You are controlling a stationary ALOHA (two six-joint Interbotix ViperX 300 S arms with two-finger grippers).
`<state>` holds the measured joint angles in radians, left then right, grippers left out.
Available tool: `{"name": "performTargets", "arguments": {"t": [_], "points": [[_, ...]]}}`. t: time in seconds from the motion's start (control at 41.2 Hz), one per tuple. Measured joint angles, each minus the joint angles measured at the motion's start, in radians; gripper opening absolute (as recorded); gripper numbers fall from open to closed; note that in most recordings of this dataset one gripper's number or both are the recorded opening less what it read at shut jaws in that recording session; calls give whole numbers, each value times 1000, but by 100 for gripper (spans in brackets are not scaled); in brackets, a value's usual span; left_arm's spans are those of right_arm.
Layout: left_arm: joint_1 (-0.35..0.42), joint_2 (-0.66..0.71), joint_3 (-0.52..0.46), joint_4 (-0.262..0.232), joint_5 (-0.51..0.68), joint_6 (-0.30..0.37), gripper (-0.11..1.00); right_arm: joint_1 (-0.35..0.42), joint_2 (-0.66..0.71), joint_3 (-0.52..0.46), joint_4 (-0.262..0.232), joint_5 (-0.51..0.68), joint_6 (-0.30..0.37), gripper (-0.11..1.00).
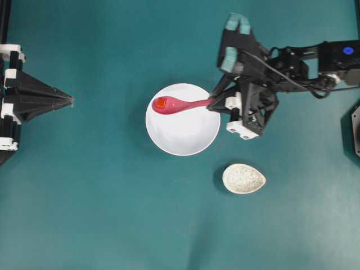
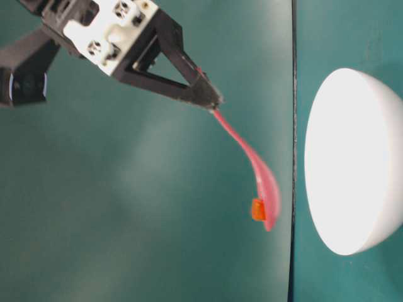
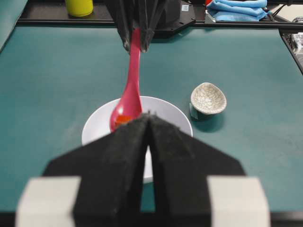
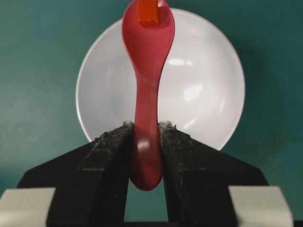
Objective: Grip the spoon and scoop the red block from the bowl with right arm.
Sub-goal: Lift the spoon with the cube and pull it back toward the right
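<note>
Robot lab or test bench, not a home. Plain teal surface (image 1: pixel 84 214) with black framing rails (image 3: pixel 227 21) along its far edge. Two black arms with white printed fittings face each other across it: left claw (image 1: pixel 72 100), right claw (image 1: pixel 212 103). Sparse props only. Yellow container (image 3: pixel 79 6) and folded blue cloths (image 3: pixel 239 8) sit behind the rail.

Spoon (image 1: pixel 179 104): glossy pink-red. Block (image 1: pixel 161 103): red-orange. Bowl (image 1: pixel 185 138): plain white. Small egg-shaped dish (image 1: pixel 243 178): off-white, speckled, crackled inside. Bench (image 1: pixel 101 202): teal. Right tool (image 1: pixel 212 101): black, with white and teal fittings. Left tool (image 1: pixel 71 100): black, white fittings.
</note>
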<state>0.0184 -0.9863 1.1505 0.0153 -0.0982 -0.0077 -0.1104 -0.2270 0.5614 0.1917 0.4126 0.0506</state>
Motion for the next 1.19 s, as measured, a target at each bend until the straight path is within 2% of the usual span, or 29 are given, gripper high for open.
{"name": "performTargets", "arguments": {"t": [0.34, 0.606, 0.825, 1.188], "points": [[0, 0, 0, 0, 0, -3, 0, 11, -106, 189, -2, -198, -2, 26], [0, 0, 0, 0, 0, -3, 0, 20, -118, 258, -2, -256, -3, 26], [-2, 0, 0, 0, 2, -5, 0, 21, -127, 233, 2, -239, 5, 26], [0, -5, 0, -2, 49, -6, 0, 25, -232, 75, -11, -35, -11, 26]]}}
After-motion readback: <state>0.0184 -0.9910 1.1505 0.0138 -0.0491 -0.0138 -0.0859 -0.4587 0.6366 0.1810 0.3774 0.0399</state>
